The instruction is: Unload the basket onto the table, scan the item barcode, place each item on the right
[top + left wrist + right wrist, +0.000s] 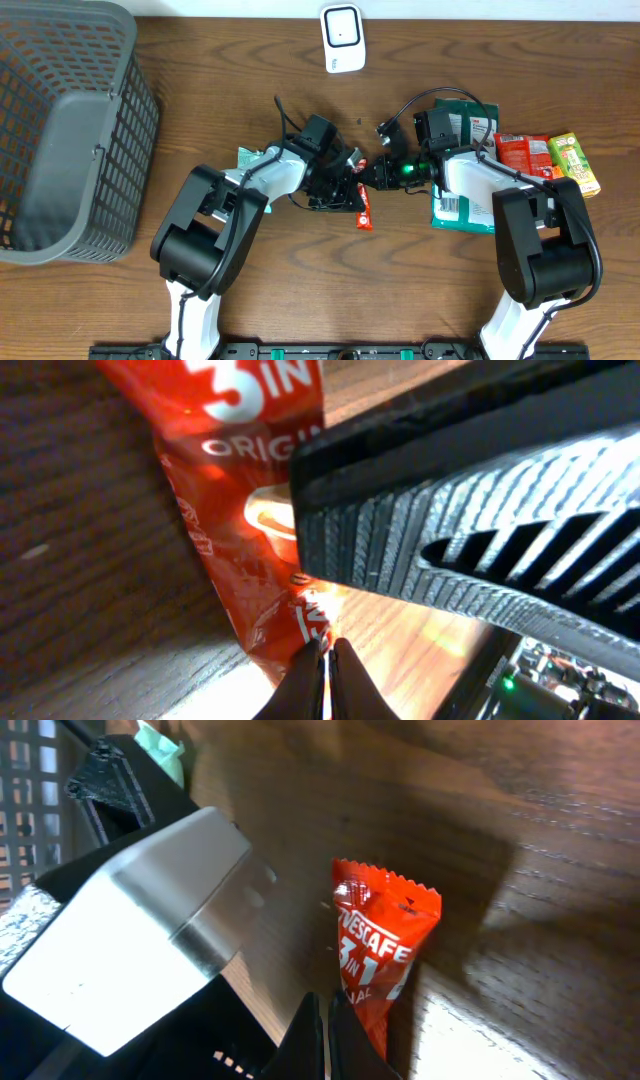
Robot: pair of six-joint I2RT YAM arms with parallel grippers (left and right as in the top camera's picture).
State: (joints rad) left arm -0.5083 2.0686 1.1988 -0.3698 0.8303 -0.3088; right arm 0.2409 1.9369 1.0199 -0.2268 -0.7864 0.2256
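Presently, left fingers (303,685): are being held pressed together, with no gap showing between the tips.
Left gripper (322,672): the crumpled near end of the Nescafé 3-in-1 sachet (240,510) is being pinched at its tips.
Right fingers (305,1038): are being held fully together, with the sachet being gripped between them.
Right gripper (325,1032): is being held just beside the left one, with the near end of the sachet being held between its tips in the right wrist view.
Nescafé 3-in-1 sachet: is being held just above the wooden table (300,290) near its middle, red printed face up, with its far crimped end being left free and pointing toward the arm bases.
Black ribbed part (480,510): is being shown over the right side of the sachet in the left wrist view, and part of the cup picture is being covered by it.
Green light (508,682): is being lit below that ribbed part.
Grey block (130,940): is being seen left of the sachet, apart from it.
White scanner (342,38): is being stood at the far edge of the table, well apart from the sachet.
Grey mesh basket (60,130): is being stood at the far left.
Mint-green packet (247,157): is being partly covered by the left arm.
Dark green packet (470,118), red packet (522,152), yellow-green carton (577,163): are being grouped at the right, beside the right arm.
White-and-teal packet (452,208): is being overlapped by the right arm.
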